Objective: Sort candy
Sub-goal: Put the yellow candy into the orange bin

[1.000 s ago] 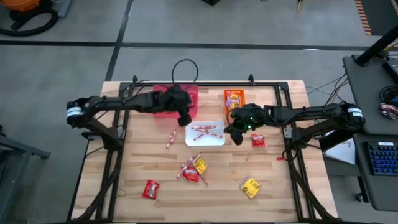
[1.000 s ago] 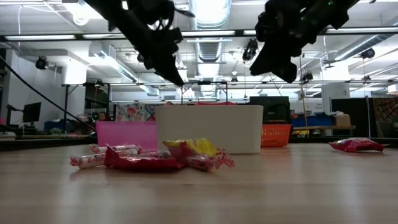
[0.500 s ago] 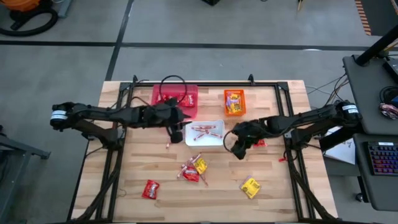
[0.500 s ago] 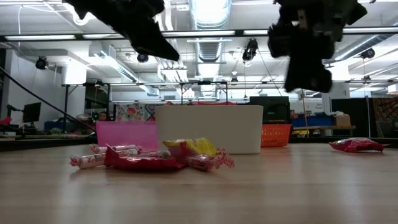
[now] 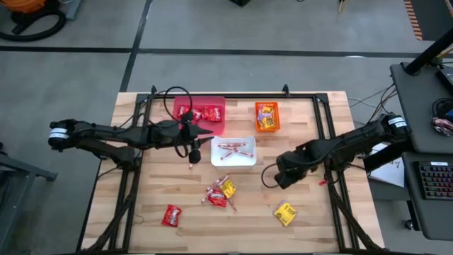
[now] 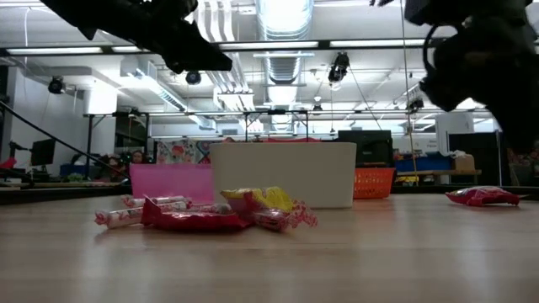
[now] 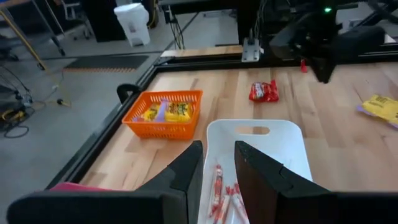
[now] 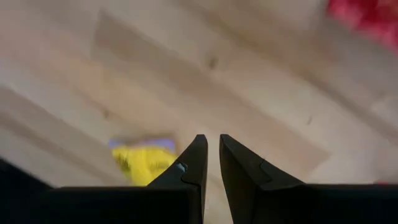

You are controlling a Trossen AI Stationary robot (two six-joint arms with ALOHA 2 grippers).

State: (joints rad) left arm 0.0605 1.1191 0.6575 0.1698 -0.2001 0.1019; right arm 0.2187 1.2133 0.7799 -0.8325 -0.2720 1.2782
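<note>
Candy lies loose on the table: a yellow packet [image 5: 284,212], a red packet [image 5: 170,214], a mixed pile [image 5: 219,193] and one red-and-white stick [image 5: 191,161]. More sticks lie in the white bin [image 5: 249,160]. Another red packet [image 7: 264,91] rests flat on the wood by the right arm. My left gripper [image 5: 196,147] hovers by the white bin's left edge, narrowly open and empty [image 7: 217,149]. My right gripper [image 5: 282,173] hangs to the right of the white bin, shut and empty [image 8: 212,140], with the yellow packet [image 8: 144,158] beneath and ahead of it.
The pink-red bin [image 5: 178,106] holds red packets and the orange bin [image 5: 257,106] holds yellow packets; both stand at the far side behind the white bin. A black frame rail [image 5: 134,177] borders the table. Bare wood lies between the pile and the yellow packet.
My left gripper has drawn back from above the pink-red bin toward the table's left and near edge, ending beside the white bin. My right gripper has moved from the white bin's right side toward the near edge and lower, now covering the red packet in the high view.
</note>
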